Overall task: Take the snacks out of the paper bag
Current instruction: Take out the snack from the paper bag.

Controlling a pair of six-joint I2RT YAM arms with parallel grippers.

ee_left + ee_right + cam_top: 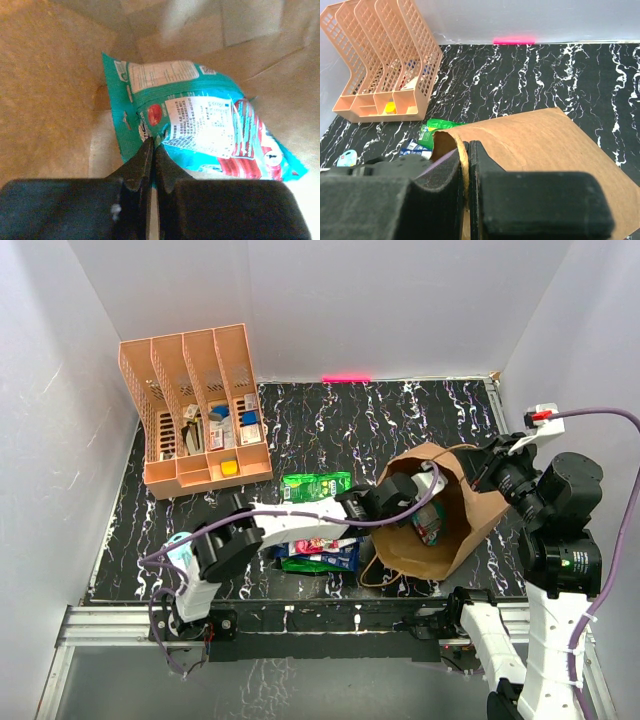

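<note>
While the teal packet [200,125] lay deep inside the paper bag [470,515], the left claw [155,146] had its fingers pinched together on the packet's near edge, right at the seam. From that claw the packet stretched straight ahead, and its long axis slanted away to the right across the bag's lower wall. Clearly the left arm was the nearer one, since it was buried in the mouth of the bag. I made out only one packet in there; anything beneath it was hidden.

The bag itself lay on its side, with its mouth facing the left arm. Over on the far side the right claw [466,150] was closed tight on the bag's rim and holding it open.

Out on the table [380,420] I counted a green packet [315,485] just behind the left arm. A red-and-white packet [322,544] overlapped a blue packet [345,559] just in front of it, with a green sliver under them that could have been another. One orange organiser [195,405] stood well apart at the back left.
</note>
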